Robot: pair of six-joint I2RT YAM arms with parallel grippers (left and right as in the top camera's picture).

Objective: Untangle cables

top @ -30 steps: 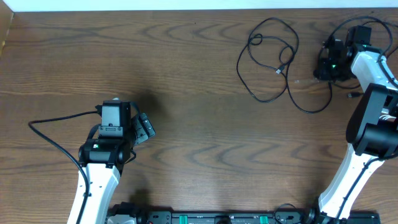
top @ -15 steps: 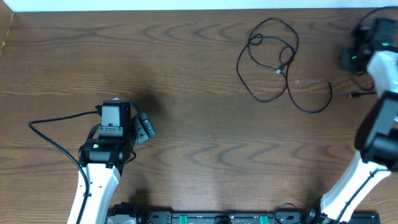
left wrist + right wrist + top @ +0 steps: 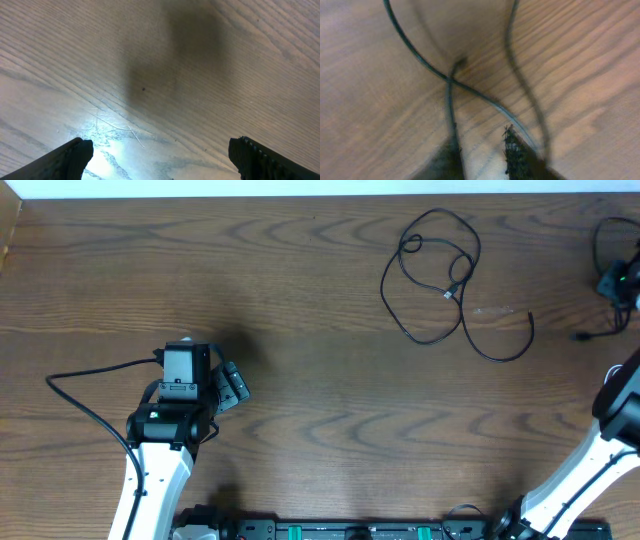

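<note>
1. Clearly spread wide: left tool (image 3: 160, 144), its fingers (image 3: 70, 160) at the bottom corners of the wrist view. Only bare table (image 3: 300, 440) wood and a dark shadow lie between them.
2. Left arm (image 3: 160, 440) sits low on the left side of the table, well apart from every cable.
3. First black cable (image 3: 409, 244) lies in loose overlapping loops at the far side, right of centre. One tail curves out to the right. Neither tool touches it.
4. White cable (image 3: 495, 310) shows only as a small pale loop at the right edge, beside the right arm; its ends cannot be made out.
5. Second black cable (image 3: 470, 92) lies at the right edge of the table, with a loop toward the far corner and a small plug end nearer.
6. Right tool (image 3: 482, 155) is at the right edge of the overhead view, mostly cut off.
7. Right wrist view is blurred. The fingers stand partly apart, and the wood showing in the gap is far wider than the cord, so nothing is pinched.
8. Same view: the second black cable crosses itself just ahead of the fingers. One strand runs down to one finger and the other passes the opposite finger. Whether either touches, I cannot tell.
</note>
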